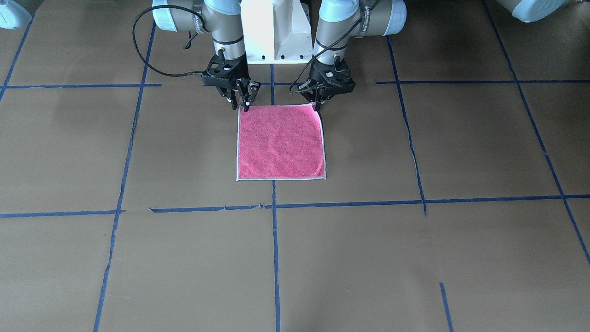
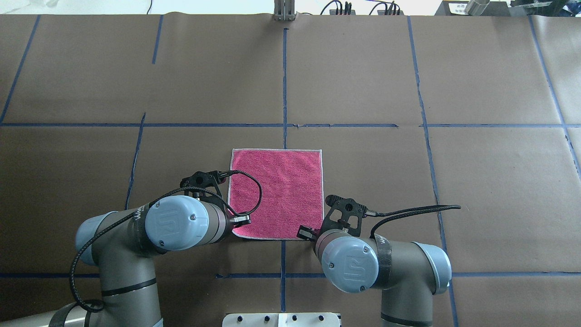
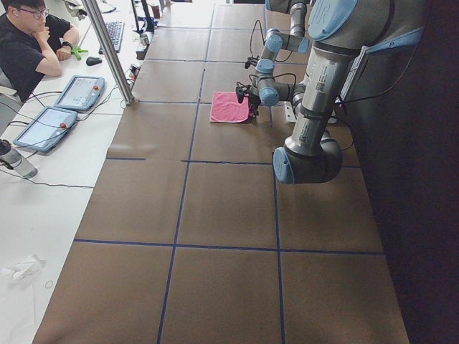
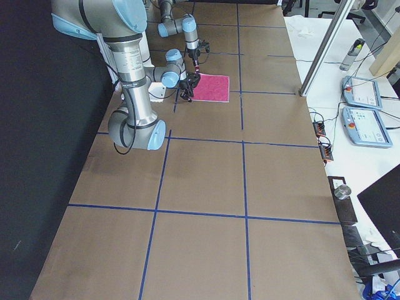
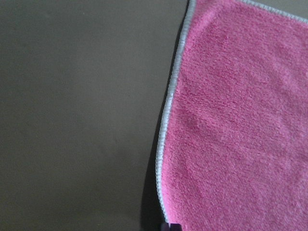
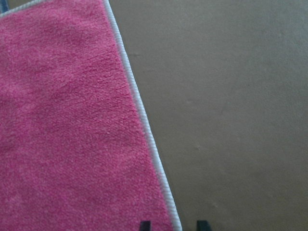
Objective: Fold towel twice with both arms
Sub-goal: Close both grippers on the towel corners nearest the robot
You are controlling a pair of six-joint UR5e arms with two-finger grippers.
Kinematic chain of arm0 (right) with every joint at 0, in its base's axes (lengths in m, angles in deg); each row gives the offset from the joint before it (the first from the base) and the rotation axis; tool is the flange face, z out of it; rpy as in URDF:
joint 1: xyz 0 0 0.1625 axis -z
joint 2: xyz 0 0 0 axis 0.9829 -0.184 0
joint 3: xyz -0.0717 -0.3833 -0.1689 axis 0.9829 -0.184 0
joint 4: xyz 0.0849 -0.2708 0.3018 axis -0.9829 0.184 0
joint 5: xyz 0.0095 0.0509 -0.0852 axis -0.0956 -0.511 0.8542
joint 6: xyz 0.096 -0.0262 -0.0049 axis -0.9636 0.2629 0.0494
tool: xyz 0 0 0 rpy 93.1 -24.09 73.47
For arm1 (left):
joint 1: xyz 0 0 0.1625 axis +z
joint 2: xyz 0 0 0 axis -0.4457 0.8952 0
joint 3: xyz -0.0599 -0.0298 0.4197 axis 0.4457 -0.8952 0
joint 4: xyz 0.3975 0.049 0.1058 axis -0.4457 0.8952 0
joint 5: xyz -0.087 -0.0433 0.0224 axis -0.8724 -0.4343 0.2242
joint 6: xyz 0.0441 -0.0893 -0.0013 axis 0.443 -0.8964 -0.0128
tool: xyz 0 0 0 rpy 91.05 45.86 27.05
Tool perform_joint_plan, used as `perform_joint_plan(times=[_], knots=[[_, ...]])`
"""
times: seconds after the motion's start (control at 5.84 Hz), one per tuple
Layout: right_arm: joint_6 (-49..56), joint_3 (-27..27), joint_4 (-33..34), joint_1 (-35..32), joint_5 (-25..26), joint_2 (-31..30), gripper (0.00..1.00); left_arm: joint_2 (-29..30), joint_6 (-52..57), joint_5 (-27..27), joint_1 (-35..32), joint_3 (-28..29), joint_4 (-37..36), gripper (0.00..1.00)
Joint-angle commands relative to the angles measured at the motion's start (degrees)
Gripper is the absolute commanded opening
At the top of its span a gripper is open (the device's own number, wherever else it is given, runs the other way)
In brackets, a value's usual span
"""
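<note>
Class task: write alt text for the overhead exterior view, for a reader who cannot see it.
A square pink towel with a whitish border lies flat and unfolded on brown paper crossed by blue tape lines. The left arm and right arm reach in from the bottom, wrists over the towel's two near corners.

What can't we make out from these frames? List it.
1. Near corners of the towel: overhead, the left arm and right arm overlap them.
2. Underside of the towel: it lies flat, pink face up, in every view.
3. Side views: left gripper and right gripper too small to read.
</note>
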Motion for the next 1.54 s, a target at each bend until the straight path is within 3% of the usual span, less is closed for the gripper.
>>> perform_joint_plan(times=[0.0,0.17,0.34,1.03,1.37], knots=[[-1.0,-0.1,0.0,0.6,0.4,0.1,0.12,0.0,0.0,0.0,0.0,-0.1,0.0,0.04],[-1.0,-0.1,0.1,0.6,1.2,0.4,0.02,0.0,0.0,0.0,0.0,-0.1,0.0,0.04],[-1.0,-0.1,0.1,0.5,1.3,0.5,0.0,0.0,0.0,0.0,0.0,0.0,0.0,0.04],[-0.8,0.1,0.0,0.3,1.3,0.8,0.0,0.0,0.0,0.0,0.0,0.1,0.0,0.04],[-0.2,3.2,0.9,-1.1,0.9,0.7,0.0,0.2,0.6,-0.4,-0.2,-1.6,-0.3,0.03]])
